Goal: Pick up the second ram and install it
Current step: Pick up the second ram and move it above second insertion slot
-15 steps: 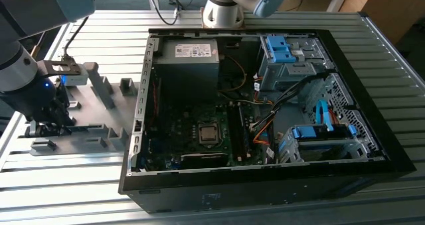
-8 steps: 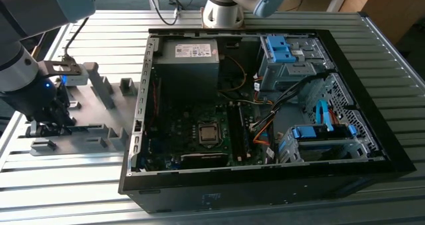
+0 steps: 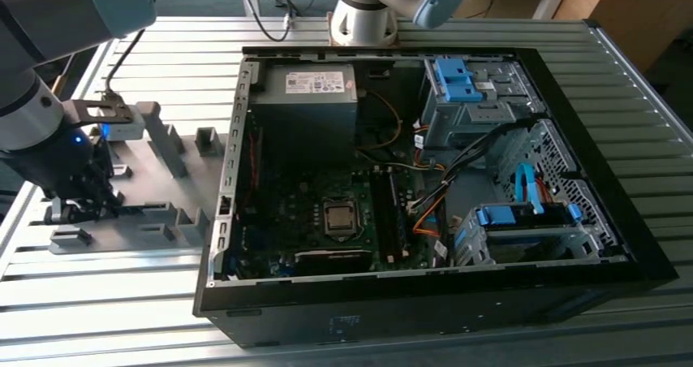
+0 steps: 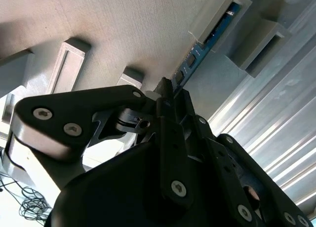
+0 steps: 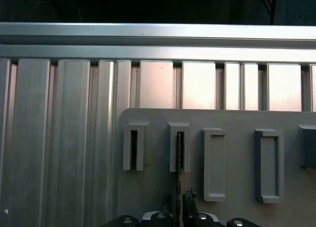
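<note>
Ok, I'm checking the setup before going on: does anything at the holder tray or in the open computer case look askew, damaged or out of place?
Nothing stands out. The second ram stands straight on edge in its grey holder block, with the gripper at it. The computer case lies open on the slatted table, nothing spilled.

No words or numbers can be read anywhere. In the exterior view, a white label (image 3: pixel 314 81) is seen on top of the grey power box (image 3: pixel 298 131), at the far left inside the open computer case (image 3: pixel 488 302). Small dark marks are printed on it, but they cannot be made out. Tiny pale marks (image 3: pixel 344 322) are seen on the near black wall of the case. On the second ram (image 4: pixel 197 50) no print can be made out.
</note>
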`<act>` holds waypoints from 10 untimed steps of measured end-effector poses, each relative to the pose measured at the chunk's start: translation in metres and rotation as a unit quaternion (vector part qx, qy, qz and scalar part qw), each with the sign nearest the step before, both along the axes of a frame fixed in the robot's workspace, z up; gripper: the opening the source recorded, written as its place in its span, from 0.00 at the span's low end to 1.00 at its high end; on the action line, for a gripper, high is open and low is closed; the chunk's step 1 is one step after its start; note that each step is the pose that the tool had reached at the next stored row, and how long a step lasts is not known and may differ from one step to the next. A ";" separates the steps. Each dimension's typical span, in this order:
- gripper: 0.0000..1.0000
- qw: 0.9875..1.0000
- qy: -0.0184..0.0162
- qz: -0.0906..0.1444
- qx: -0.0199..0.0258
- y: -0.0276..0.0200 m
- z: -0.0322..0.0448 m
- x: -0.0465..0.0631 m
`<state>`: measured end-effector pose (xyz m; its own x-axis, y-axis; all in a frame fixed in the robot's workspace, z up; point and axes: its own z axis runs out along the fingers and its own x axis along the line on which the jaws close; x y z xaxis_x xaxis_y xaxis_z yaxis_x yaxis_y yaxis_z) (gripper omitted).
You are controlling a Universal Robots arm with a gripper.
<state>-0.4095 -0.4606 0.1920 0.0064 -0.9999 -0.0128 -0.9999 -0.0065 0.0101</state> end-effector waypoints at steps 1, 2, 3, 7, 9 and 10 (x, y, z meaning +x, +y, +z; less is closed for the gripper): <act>0.23 1.000 0.000 0.000 0.000 0.0000 -0.0001 0.000; 0.23 1.000 0.000 0.000 0.000 0.0001 -0.0002 0.000; 0.23 1.000 0.000 0.000 0.000 0.0001 -0.0003 0.000; 0.23 1.000 0.000 0.000 0.000 0.0007 -0.0011 0.000; 0.23 1.000 0.000 0.000 0.000 0.0009 -0.0014 0.000; 0.23 1.000 0.000 0.000 0.000 0.0010 -0.0015 0.000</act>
